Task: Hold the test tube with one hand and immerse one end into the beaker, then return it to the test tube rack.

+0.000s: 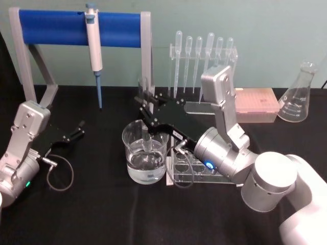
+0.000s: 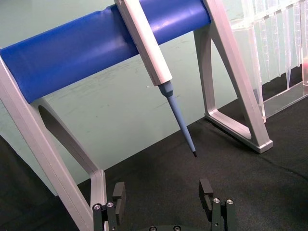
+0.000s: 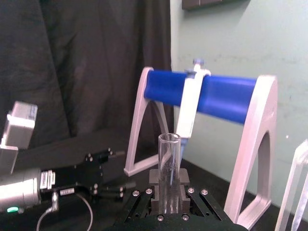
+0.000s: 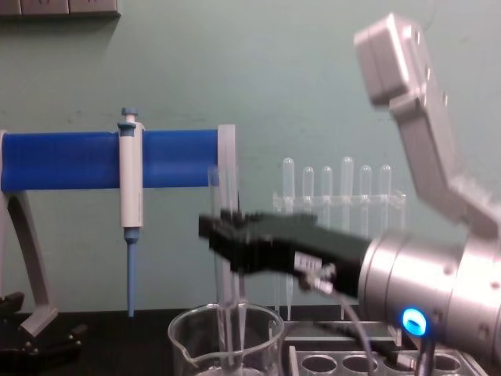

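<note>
Right gripper (image 1: 145,105) closed tight on upright test tube (image 3: 169,159), lower end inside beaker (image 1: 134,162); left gripper (image 2: 163,197) parked, fingers apart.

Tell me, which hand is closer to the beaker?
Right. The right hand hovers above the beaker, gripping the test tube; the left hand sits far to its left.

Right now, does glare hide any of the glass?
Right wrist view: the test tube is plain in the right gripper, jaws shut. Head view: highlights ring the beaker; the tube inside nearly vanishes. Chest view: it is faint before the stand. The left gripper idles open, far left.
</note>
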Controlling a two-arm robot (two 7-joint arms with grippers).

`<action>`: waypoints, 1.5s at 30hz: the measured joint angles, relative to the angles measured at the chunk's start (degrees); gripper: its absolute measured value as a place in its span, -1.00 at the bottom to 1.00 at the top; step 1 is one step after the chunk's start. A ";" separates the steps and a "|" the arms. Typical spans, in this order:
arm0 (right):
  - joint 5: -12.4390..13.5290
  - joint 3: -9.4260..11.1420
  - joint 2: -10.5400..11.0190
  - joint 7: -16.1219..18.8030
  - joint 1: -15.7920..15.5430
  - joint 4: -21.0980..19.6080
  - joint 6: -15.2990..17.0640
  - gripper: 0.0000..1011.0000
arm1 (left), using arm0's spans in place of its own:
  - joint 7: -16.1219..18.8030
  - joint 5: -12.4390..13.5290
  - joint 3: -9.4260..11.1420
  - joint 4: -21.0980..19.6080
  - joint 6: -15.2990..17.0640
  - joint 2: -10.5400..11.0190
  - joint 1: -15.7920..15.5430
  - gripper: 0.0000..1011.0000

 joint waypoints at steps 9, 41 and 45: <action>-1.27 0.35 -1.48 0.91 -1.80 4.67 -4.13 -0.55 | 0.00 0.00 0.00 0.00 0.00 0.00 0.00 0.98; -2.91 0.62 -1.94 1.51 -2.54 4.96 -4.40 -0.55 | 0.00 0.00 0.00 0.00 0.00 0.00 0.00 0.98; -2.87 0.62 -1.93 1.50 -2.53 4.96 -4.40 -0.55 | 0.00 0.00 0.00 0.00 0.00 0.00 0.00 0.98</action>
